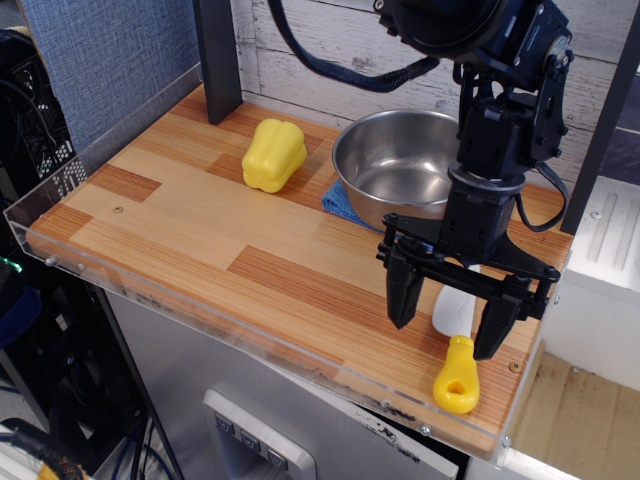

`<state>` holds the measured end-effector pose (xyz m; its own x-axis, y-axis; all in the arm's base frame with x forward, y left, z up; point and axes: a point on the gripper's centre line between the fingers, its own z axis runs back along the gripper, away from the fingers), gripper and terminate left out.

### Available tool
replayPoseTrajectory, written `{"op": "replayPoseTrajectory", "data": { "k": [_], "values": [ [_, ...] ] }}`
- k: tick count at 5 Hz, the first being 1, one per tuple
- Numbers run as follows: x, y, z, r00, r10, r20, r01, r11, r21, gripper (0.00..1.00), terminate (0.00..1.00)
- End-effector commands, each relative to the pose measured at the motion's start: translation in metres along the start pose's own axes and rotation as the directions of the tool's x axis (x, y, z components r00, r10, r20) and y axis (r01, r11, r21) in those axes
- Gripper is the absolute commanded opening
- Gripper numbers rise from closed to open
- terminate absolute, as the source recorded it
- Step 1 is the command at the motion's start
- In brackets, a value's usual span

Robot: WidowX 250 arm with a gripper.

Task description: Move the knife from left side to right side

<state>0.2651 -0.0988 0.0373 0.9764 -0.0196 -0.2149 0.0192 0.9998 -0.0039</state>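
Knife (457, 356) is lying flat on the wooden tabletop (200, 240), way over on the right side near the front edge. Yellow handle points toward the front, w/ the hole at its end visible, white rounded blade points back toward the bowl. Nothing is holding it.

Gripper (446, 315) hangs right above it, fingers spread wide apart, one finger (402, 295) to the left of the blade and the other just right of where blade meets handle. The finger tips look close to the board but I can't tell if they touch it.

Other stuff: steel bowl (408, 165) sits behind the gripper, at the back right, on a blue cloth (341, 201) that peeks out at its left. Yellow toy pepper (272, 154) is left of the bowl, well apart from the knife. Clear plastic rim (180, 310) runs along the table's front edge.
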Motion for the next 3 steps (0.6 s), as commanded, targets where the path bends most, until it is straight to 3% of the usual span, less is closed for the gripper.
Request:
{"op": "replayPoseTrajectory", "data": {
  "k": [1,2,3],
  "values": [
    [-0.023,-0.001,0.096,0.957,-0.049,0.286,0.015,0.992,0.121,1.00,0.00],
    [-0.038,-0.002,0.143,0.926,-0.069,0.372,0.019,0.990,0.137,1.00,0.00],
    [-0.043,-0.002,0.162,0.924,-0.078,0.376,0.026,0.990,0.141,1.00,0.00]
  ]
}}
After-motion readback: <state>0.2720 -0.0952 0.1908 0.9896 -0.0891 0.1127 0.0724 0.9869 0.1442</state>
